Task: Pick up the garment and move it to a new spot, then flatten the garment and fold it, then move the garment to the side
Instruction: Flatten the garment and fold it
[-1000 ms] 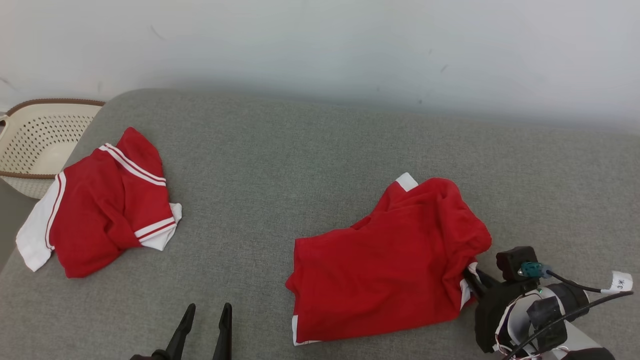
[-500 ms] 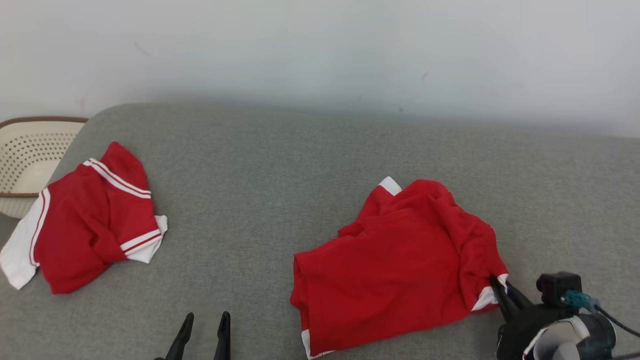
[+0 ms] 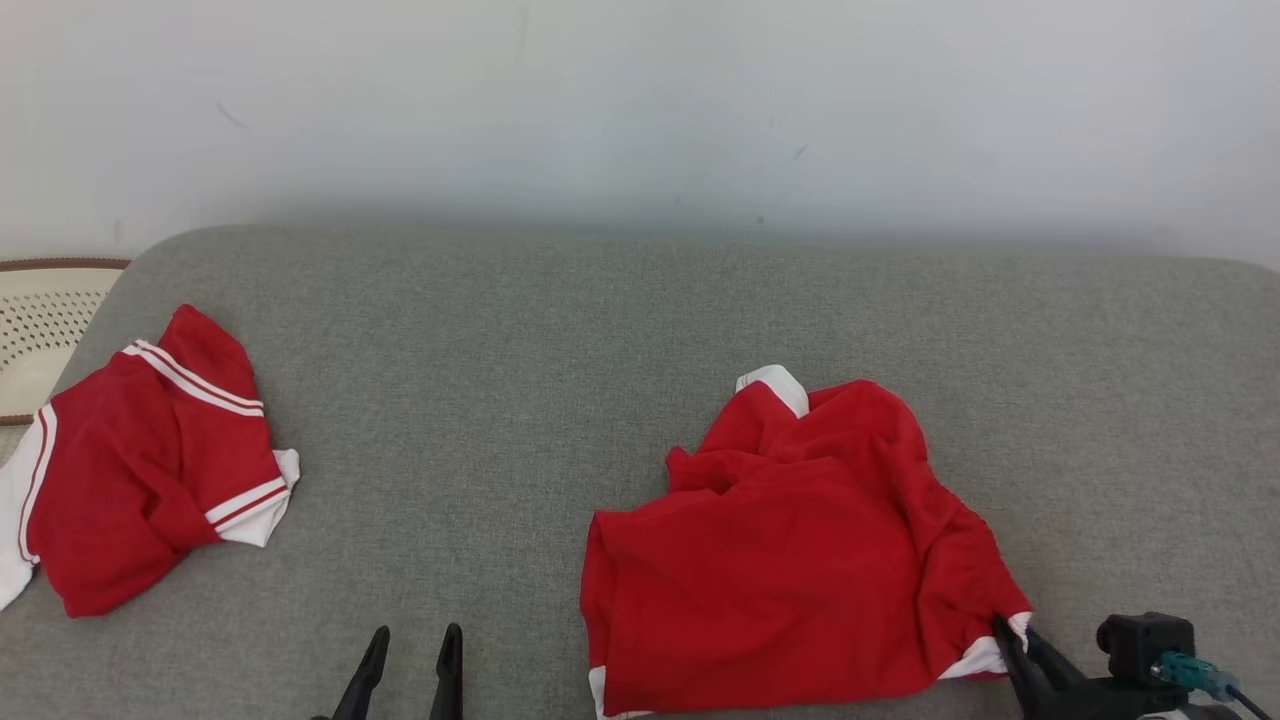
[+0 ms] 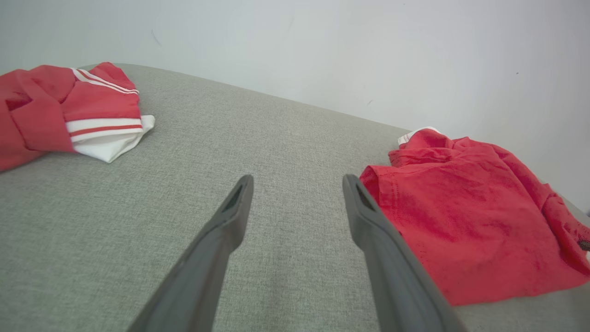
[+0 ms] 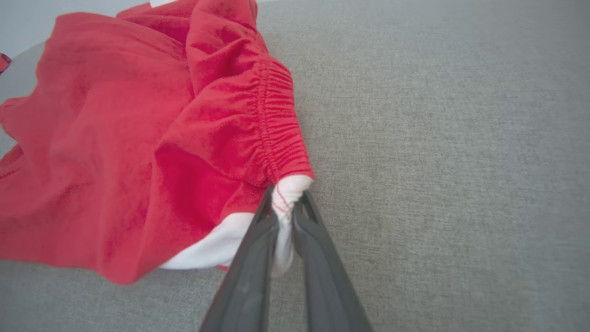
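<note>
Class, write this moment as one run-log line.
stage: pick-up, garment crumpled on grey cushion | right end effector: shut on garment's white corner | left end effector: open, empty | other red garment: far left

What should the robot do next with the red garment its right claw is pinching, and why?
Probably bring the open left claw to the garment at its near left corner and pinch: the right claw is shut on a white-trimmed corner, and the cloth lies crumpled, needing two grips.
</note>
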